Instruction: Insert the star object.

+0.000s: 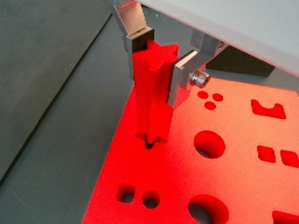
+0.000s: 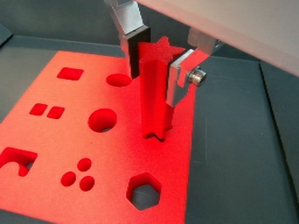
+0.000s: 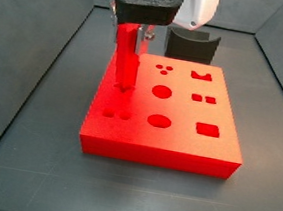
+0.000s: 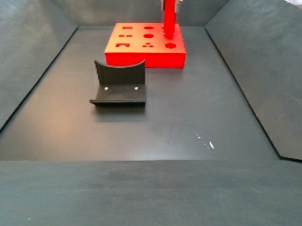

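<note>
So the gripper (image 3: 138, 28) is hanging right over the red block (image 3: 165, 147), near its edge, and its fingers (image 1: 184, 77) are clamping the top of the star object (image 3: 124, 62). You can see the silver plates pressing in on both sides of the rod in both wrist views, so they're closed narrow around it, not spread.

The star object (image 2: 156, 92) is standing upright, and its lower tip is sitting at the block's top face, right at a small star-shaped hole (image 1: 151, 140). Whether the tip is actually going into the hole or just touching the rim, I can't tell from these angles.

The block (image 2: 70, 131) is lying flat on the dark surface (image 4: 165, 150), showing round, square and hexagon holes across its top. In a side view, the fixture (image 4: 118, 85) is standing close to the block (image 4: 144, 46), just in front of its left part.
</note>
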You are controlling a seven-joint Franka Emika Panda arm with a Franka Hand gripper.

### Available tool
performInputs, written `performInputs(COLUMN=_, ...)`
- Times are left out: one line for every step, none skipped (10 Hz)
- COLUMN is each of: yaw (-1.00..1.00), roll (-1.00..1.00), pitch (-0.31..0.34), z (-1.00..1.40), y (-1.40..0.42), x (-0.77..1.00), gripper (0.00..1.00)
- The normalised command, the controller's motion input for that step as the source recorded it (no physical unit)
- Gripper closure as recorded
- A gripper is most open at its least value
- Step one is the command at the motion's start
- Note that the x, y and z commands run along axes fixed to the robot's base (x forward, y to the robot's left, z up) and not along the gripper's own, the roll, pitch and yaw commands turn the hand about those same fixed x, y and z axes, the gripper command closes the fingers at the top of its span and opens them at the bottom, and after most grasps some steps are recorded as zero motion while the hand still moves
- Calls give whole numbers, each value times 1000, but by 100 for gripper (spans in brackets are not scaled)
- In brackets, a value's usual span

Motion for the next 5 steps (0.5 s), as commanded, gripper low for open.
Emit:
performInputs(yaw=0, roll=0, pitch=-40, z=-163, y=-97, x=94, gripper=100)
performInputs(yaw=0, roll=20, pitch=-9, z=-146, y=-14, x=23, gripper=100)
performInputs(yaw=0, roll=41, pitch=0, z=-97, y=0, x=0, gripper=100)
performInputs(yaw=74, roll=20, pitch=-3, z=-69, y=0, x=0, gripper=100)
performInputs(yaw=131, roll=39, pitch=-6, z=-103, y=0, x=20, gripper=100)
